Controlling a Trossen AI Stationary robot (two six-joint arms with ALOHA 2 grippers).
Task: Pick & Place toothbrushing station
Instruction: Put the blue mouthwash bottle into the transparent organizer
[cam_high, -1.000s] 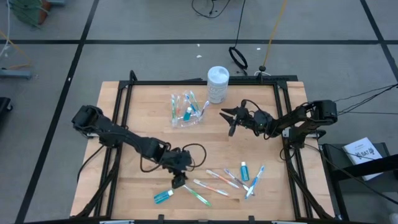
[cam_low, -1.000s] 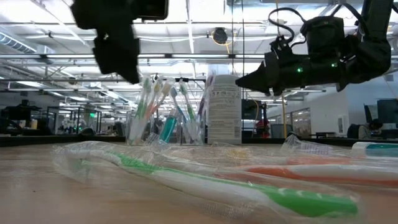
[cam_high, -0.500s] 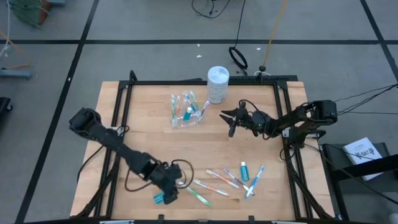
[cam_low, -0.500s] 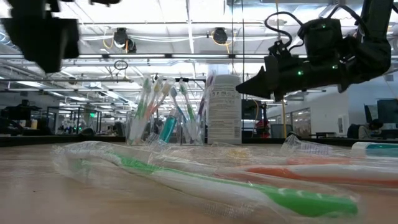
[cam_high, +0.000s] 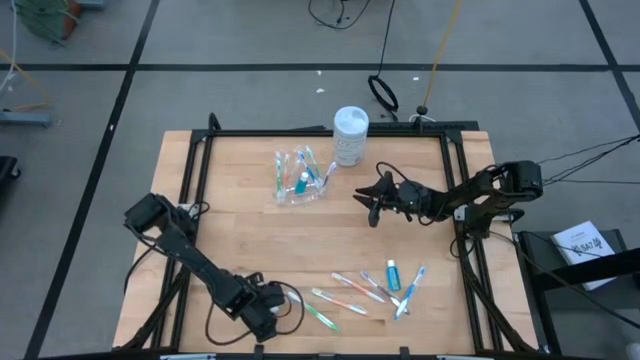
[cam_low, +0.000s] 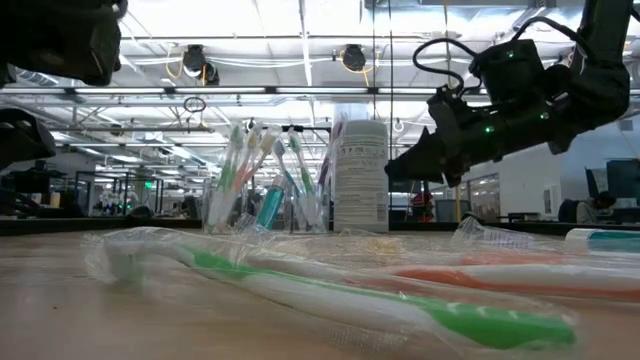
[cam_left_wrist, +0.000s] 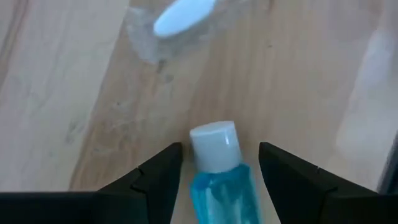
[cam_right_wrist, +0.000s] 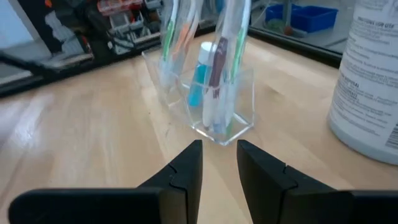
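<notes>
Your left gripper sits low at the table's near-left edge, fingers spread on either side of a teal toothpaste tube with a white cap, flanking it without pressing on it. Your right gripper hovers above the table right of centre, its fingers nearly together with a narrow gap, pinching nothing. It faces the clear plastic cup, which stands at the far centre holding toothbrushes and a teal tube. Just right of the cup stands a white canister; its label print is too small to read. Wrapped toothbrushes and another tube lie loose near the front.
</notes>
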